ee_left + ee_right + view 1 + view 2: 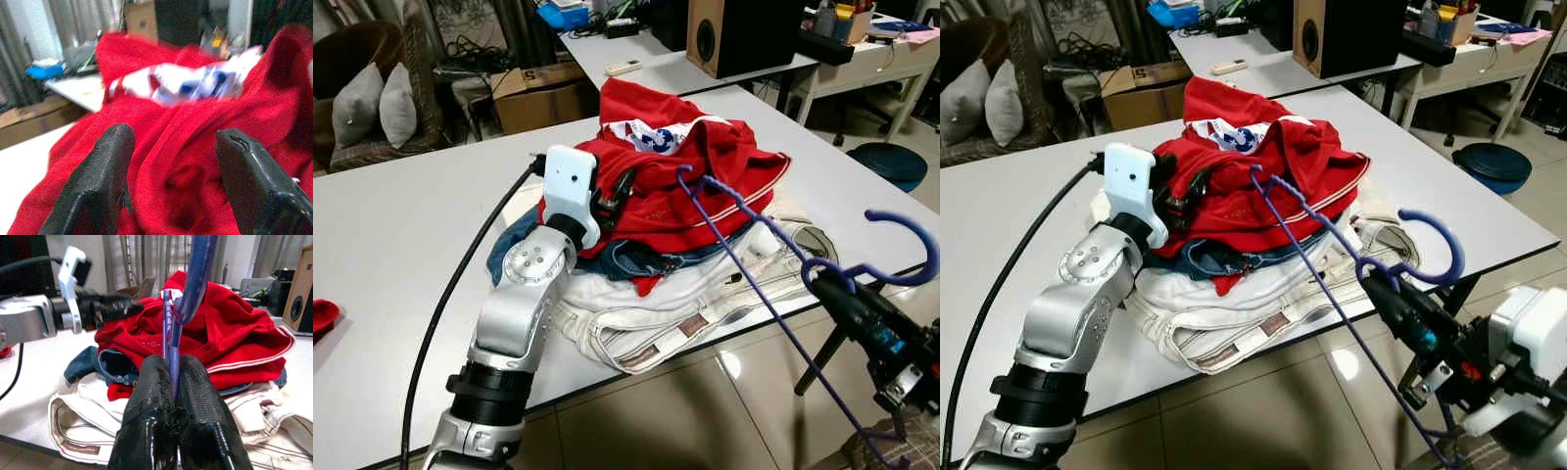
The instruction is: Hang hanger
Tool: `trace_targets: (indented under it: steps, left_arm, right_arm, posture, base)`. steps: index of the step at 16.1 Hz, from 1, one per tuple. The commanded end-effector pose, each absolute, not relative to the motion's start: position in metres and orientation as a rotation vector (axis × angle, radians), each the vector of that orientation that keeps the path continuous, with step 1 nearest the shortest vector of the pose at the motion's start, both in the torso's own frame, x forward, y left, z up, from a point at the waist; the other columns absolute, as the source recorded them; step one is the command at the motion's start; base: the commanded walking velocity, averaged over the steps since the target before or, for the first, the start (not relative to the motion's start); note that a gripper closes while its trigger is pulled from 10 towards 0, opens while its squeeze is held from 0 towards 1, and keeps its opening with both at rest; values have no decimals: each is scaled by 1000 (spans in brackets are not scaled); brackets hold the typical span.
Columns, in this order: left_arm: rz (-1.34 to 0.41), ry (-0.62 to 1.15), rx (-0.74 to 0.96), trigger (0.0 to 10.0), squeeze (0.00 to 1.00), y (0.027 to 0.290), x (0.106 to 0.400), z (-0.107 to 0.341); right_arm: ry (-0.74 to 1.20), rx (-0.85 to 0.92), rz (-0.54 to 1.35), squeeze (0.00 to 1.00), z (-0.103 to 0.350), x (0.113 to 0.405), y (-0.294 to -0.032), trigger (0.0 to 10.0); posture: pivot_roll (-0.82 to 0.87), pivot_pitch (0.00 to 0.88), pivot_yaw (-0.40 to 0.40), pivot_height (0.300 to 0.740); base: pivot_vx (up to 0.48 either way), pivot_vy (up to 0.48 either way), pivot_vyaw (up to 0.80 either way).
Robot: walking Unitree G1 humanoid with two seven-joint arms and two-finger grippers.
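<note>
The right end effector (1400,318) is clamped on the purple hanger (759,259), gripping it just below the hook. It is held off the front edge of the table (401,225), over the floor, with one shoulder tip reaching in over the clothes pile to touch the red shirt (695,171). The left end effector (619,191) has its fingers (105,181) apart and pressed against the near side of that shirt, which tops a heap of jeans (636,257) and white trousers (646,313) near the front edge.

The step in hand looks to be getting the shirt onto the hanger. To do it well, the left end effector should pinch a single layer at the collar or shoulder, not a thick fold, and lift it enough to open a gap. The right should then slide the hanger's tip into that opening while keeping the hook upright. The cloth is soft and bunched, so a deep grab could drag the jeans along.

The head views show the whole pile, both arms and the hanger's long sloping arm. The left wrist view shows, close up though blurred, that the parted fingers have nothing between them yet. The right wrist view shows the two fingers tight together on the thin purple rod, a detail too small to judge from the head.
</note>
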State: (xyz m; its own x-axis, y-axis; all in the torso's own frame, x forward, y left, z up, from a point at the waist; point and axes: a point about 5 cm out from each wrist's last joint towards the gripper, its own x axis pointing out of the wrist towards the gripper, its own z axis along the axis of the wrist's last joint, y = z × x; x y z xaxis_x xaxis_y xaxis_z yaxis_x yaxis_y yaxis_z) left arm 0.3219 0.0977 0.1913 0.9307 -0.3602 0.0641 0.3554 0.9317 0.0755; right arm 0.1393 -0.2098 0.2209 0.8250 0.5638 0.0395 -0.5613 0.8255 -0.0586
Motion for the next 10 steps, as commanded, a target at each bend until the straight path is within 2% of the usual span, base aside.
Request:
trace_targets:
  steps: [1, 5, 6, 7, 10]
  left_arm:
    - [-333, -12, 113, 10000, 0, 104, 326, 182]
    - [-340, 41, 172, 10000, 0, 106, 325, 175]
    - [-361, 49, 174, 7686, 0, 105, 323, 174]
    - [-375, 59, 185, 0, 0, 104, 323, 172]
    - [-359, 74, 199, 0, 0, 105, 322, 171]
  right_arm:
    - [-44, -35, 616, 0, 220, 141, -208, 10000]
    - [-37, -41, 625, 0, 219, 142, -209, 10000]
    - [-33, -42, 625, 0, 218, 143, -209, 10000]
    - [-26, -47, 625, 0, 218, 143, -210, 10000]
    - [-16, -55, 628, 0, 216, 144, -210, 10000]
  posture:
    - [-102, 3, 99, 740]
    - [-103, 3, 97, 740]
    - [-103, 3, 95, 740]
    - [-102, 4, 92, 740]
    - [-100, 5, 90, 740]
  base:
    - [0, 0, 0]
    - [0, 0, 0]
    - [0, 0, 0]
    - [0, 0, 0]
    - [0, 0, 0]
